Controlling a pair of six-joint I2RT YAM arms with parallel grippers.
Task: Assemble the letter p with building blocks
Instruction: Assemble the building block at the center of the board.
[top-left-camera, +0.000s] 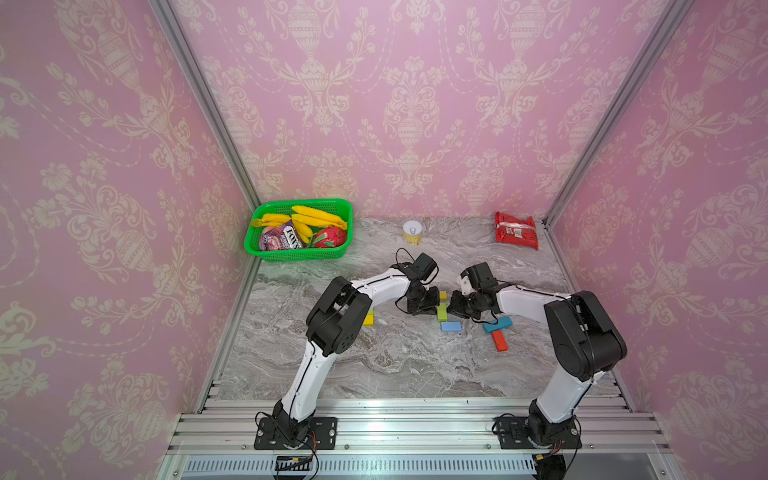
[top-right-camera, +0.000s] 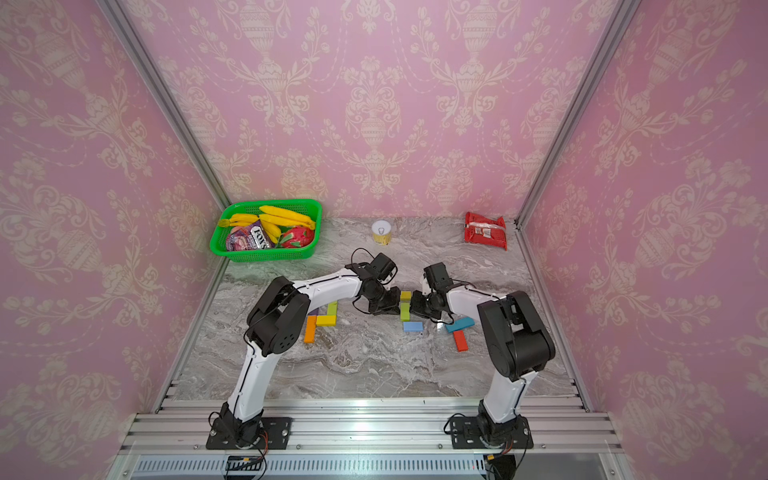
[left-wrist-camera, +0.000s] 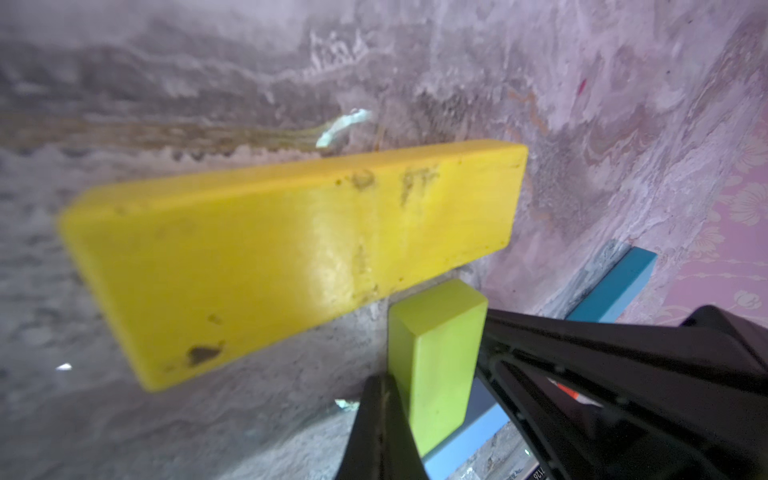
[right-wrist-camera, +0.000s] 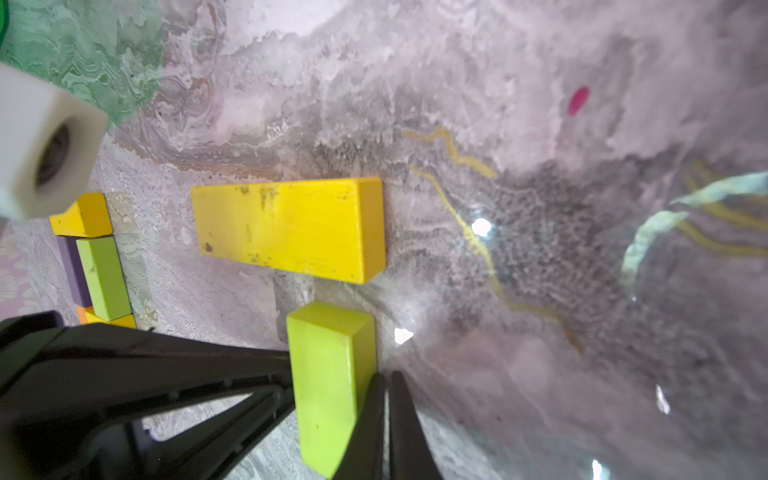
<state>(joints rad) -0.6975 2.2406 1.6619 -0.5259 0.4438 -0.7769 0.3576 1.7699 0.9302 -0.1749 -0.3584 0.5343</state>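
Note:
Mid-table a lime green block lies below a yellow block, with a small gap between them. My left gripper is shut and empty, its fingers against the lime block's left side. My right gripper is shut and empty too, pressed to the same block's right side. Light blue, teal and red blocks lie at the right. Orange, yellow, lime and purple blocks sit clustered by the left arm.
A green basket with bananas and a snack bag stands at the back left. A small yellow can is at the back middle and a red snack packet at the back right. Pink walls enclose three sides.

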